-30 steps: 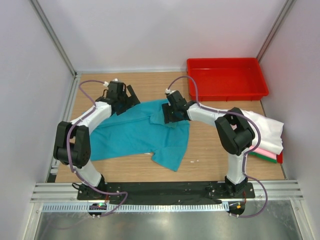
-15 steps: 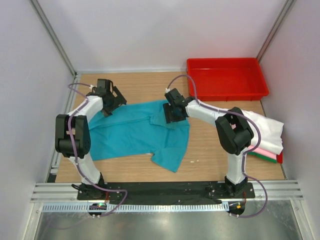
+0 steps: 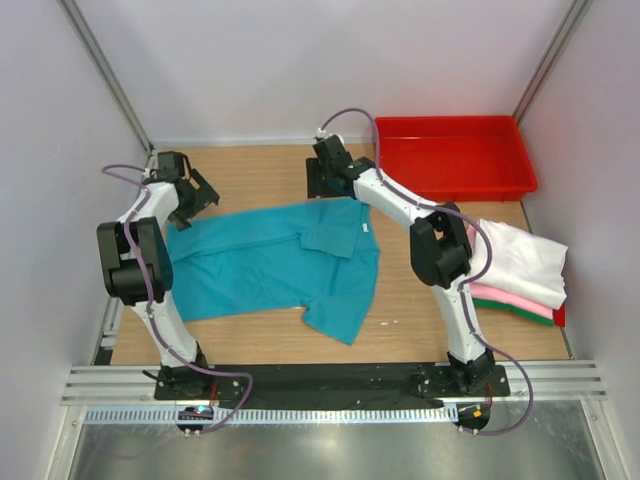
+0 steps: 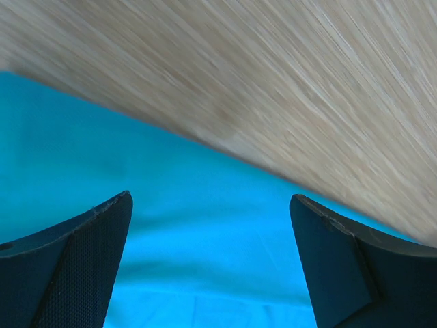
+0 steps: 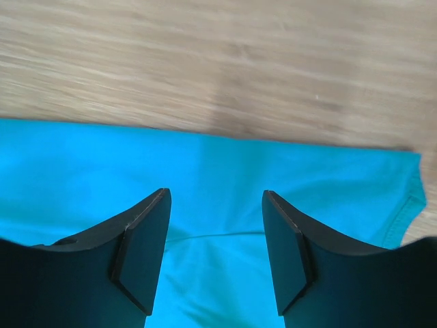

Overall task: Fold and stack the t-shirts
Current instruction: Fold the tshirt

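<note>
1. The left gripper [image 3: 198, 198] is at the teal t-shirt's [image 3: 265, 265] far-left corner, its fingers spread wide and holding nothing.
2. The teal t-shirt lies spread on the wooden table [image 3: 250, 170]. Its small white neck label [image 3: 366, 228] is too small to read.
3. The right gripper [image 3: 318, 186] is over the shirt's far edge, raised well above the cloth, with its fingers parted and empty.
4. The red tray [image 3: 455, 160] stands at the far right.
5. At the right edge lies a stack of folded t-shirts [image 3: 520, 265]: white, pink and green.

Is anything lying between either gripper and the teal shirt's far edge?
Nothing visible. Between the open fingers of the left gripper and right gripper, the wrist views show only the teal t-shirt and bare table.
</note>
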Motion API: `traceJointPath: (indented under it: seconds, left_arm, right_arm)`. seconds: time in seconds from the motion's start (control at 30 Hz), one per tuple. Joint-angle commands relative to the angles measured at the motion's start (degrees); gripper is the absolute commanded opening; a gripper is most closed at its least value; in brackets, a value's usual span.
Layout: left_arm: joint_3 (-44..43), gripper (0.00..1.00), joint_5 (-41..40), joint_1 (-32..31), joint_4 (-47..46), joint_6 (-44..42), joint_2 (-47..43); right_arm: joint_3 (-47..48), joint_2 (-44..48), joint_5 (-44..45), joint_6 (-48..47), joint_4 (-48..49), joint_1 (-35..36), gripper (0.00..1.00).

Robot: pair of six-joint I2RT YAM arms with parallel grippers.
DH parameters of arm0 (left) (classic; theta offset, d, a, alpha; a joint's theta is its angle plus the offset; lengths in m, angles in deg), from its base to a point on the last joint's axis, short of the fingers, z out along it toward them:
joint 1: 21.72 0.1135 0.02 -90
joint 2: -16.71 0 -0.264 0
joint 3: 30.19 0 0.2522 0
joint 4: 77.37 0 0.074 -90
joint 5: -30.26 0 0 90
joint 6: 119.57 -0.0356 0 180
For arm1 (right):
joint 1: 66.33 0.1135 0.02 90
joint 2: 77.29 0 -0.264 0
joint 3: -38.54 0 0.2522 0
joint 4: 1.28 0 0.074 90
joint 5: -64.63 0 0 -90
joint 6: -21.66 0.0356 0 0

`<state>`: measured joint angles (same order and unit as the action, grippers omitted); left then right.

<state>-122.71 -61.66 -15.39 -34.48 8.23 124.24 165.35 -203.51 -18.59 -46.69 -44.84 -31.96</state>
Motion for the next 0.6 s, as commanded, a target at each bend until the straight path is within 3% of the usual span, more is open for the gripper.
traceJointPath:
  seconds: [0.0,0.27,0.57]
  left_arm:
    - [-3.50,0.98,0.15,2.72,-1.43,-2.12,3.21]
    - [-4.03,0.97,0.25,5.71,-3.72,-2.20,9.71]
    - [-5.87,0.97,3.91,7.73,-6.53,-5.19,13.15]
  right_arm:
    - [-0.81,-4.12,-0.11,2.26,-1.67,-0.97,0.61]
    - [-11.00,-1.50,2.17,2.87,-1.49,-1.15,0.61]
    - [-11.81,-2.63,3.23,2.70,-2.98,-3.43,0.62]
